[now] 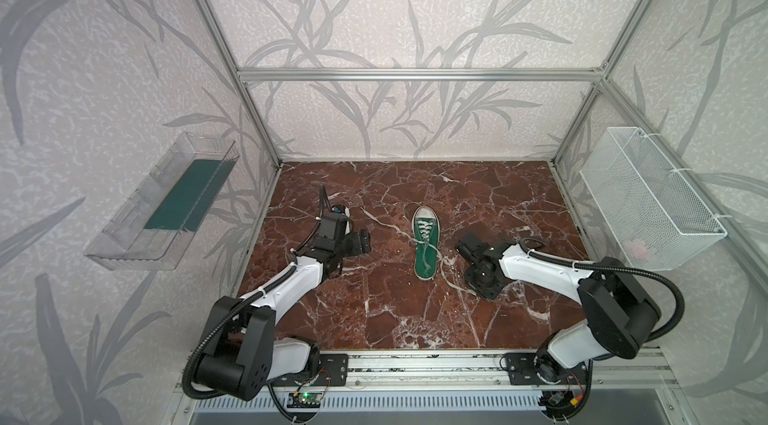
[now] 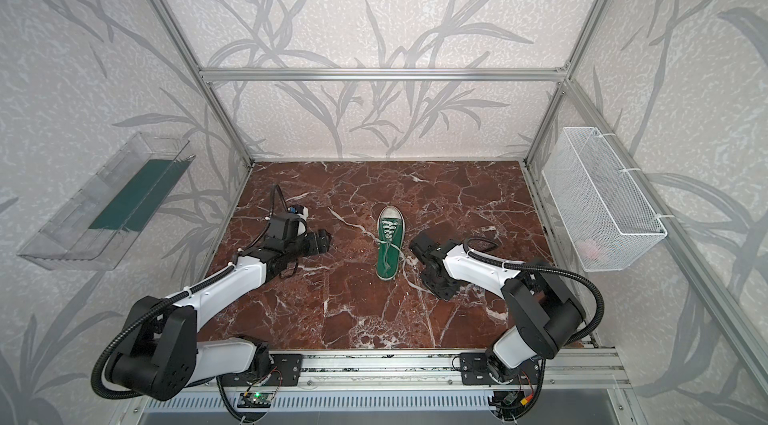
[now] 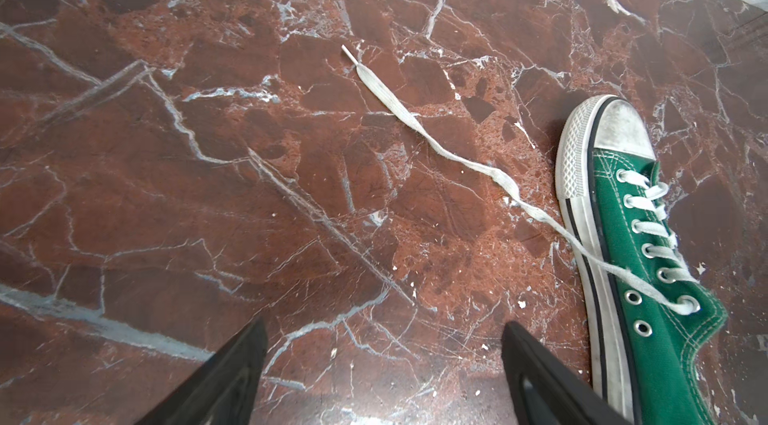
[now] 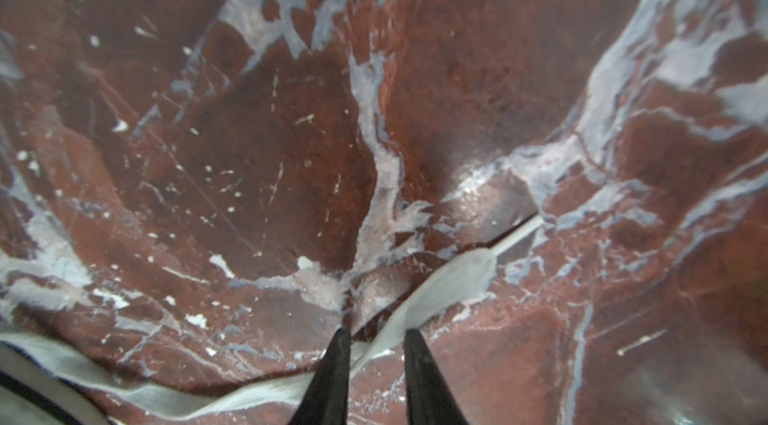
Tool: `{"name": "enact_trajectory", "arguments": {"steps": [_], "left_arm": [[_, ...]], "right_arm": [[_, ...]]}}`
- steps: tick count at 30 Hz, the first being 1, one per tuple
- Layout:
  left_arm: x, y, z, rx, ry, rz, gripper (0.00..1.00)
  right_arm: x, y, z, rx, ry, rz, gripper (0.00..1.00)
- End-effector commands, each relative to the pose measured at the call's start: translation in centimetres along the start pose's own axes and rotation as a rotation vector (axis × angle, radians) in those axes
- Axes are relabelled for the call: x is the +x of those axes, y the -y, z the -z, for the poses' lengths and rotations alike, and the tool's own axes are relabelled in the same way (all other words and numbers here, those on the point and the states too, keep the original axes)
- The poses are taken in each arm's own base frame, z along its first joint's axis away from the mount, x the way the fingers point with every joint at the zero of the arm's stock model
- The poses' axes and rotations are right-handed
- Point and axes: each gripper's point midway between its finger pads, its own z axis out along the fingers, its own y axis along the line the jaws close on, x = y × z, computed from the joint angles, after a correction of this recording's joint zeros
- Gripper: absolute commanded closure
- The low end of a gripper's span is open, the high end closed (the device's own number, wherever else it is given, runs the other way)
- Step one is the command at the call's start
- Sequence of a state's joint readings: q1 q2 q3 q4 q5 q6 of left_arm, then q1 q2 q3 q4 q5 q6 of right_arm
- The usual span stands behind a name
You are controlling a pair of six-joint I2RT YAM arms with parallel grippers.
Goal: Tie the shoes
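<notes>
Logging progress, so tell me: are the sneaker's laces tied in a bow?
No, one lace trails loose across the tabletop, away from the sneaker.

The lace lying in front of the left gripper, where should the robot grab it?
Grab the lace near its free end, just behind the stiff tip, probably coming straight down from above. It lies flat and loose on the table, so the open left gripper should straddle its narrow width and pinch.

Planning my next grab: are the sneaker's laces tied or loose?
Loose: no knot or bow. The left lace end and right lace end lie on the table, either side of the sneaker.
</notes>
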State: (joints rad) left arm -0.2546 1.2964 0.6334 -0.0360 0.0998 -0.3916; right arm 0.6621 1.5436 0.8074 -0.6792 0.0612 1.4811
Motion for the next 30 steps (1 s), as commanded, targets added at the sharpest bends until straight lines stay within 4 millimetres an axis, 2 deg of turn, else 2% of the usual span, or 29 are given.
{"name": "enact_trajectory", "arguments": {"steps": [1, 4, 10, 13, 16, 19, 23, 26, 30], "left_arm": [[-0.8, 0.5, 0.2, 0.010, 0.016, -0.019, 0.10], [-0.6, 0.4, 0.3, 0.004, 0.010, -0.023, 0.10], [-0.5, 0.4, 0.8, 0.002, 0.014, -0.024, 0.11], [-0.8, 0.4, 1.3, -0.003, 0.025, -0.021, 0.11], [-1.1, 0.5, 1.6, -0.003, 0.031, -0.018, 0.11], [-1.1, 0.7, 1.8, 0.000, 0.025, -0.010, 0.11], [-1.1, 0.7, 2.1, -0.002, 0.025, 0.008, 0.11], [-1.1, 0.7, 2.3, -0.004, 0.027, 0.019, 0.11], [-0.6, 0.6, 2.5, -0.010, 0.018, 0.036, 0.12]], "right_arm": [[0.2, 0.5, -1.2, 0.014, -0.029, -0.040, 0.77], [0.0, 1.1, -1.5, 0.035, -0.030, -0.043, 0.79], [0.0, 1.6, -1.5, 0.018, -0.025, -0.038, 0.95], [-0.6, 1.4, -0.5, -0.020, 0.013, -0.007, 1.00], [-2.4, 0.2, 1.5, -0.074, 0.111, 0.087, 1.00], [-4.4, -2.5, 4.4, -0.145, 0.229, 0.272, 1.00], [-6.3, -7.7, 8.8, -0.253, 0.393, 0.571, 1.00], [-6.4, -12.3, 11.9, -0.372, 0.488, 0.789, 1.00], [-5.6, -17.7, 14.5, -0.522, 0.574, 0.999, 1.00]]}}
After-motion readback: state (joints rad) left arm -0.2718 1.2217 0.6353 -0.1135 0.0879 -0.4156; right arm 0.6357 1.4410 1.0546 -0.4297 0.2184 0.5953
